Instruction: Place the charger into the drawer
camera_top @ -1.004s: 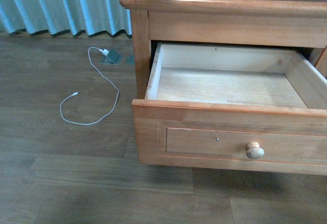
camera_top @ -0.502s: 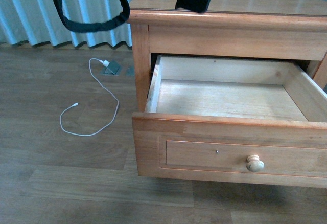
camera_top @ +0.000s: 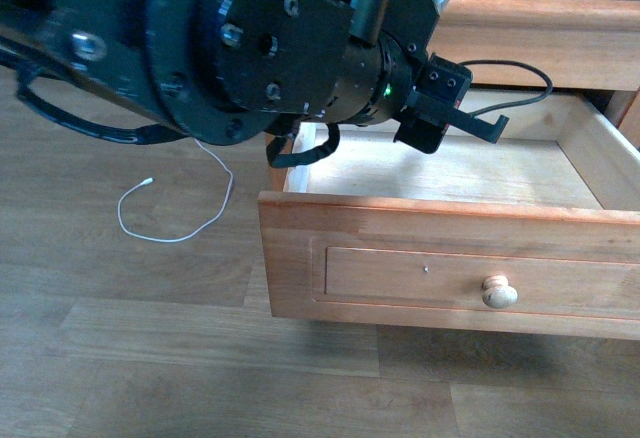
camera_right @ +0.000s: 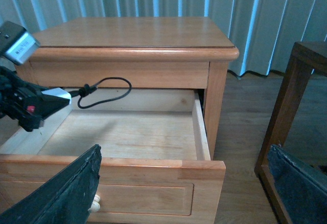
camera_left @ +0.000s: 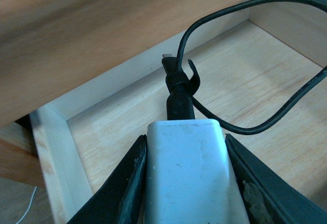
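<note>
- Your left gripper [camera_left: 185,150] is clamped on the charger [camera_left: 186,183], holding it over the far left part of the open drawer [camera_top: 420,220]. Your right gripper [camera_right: 184,155] hangs spread wide and empty.
- The black cable [camera_left: 214,9] loops up toward the cabinet's top rail [camera_right: 133,73]. If you release now, it may snag there or jam the drawer on closing.
- The height above the drawer floor is hard to judge; it is perhaps a short drop.
- A second ago the front view showed only part of the arm and a bare drawer. Now the left arm [camera_top: 250,48] reaches in.
</note>
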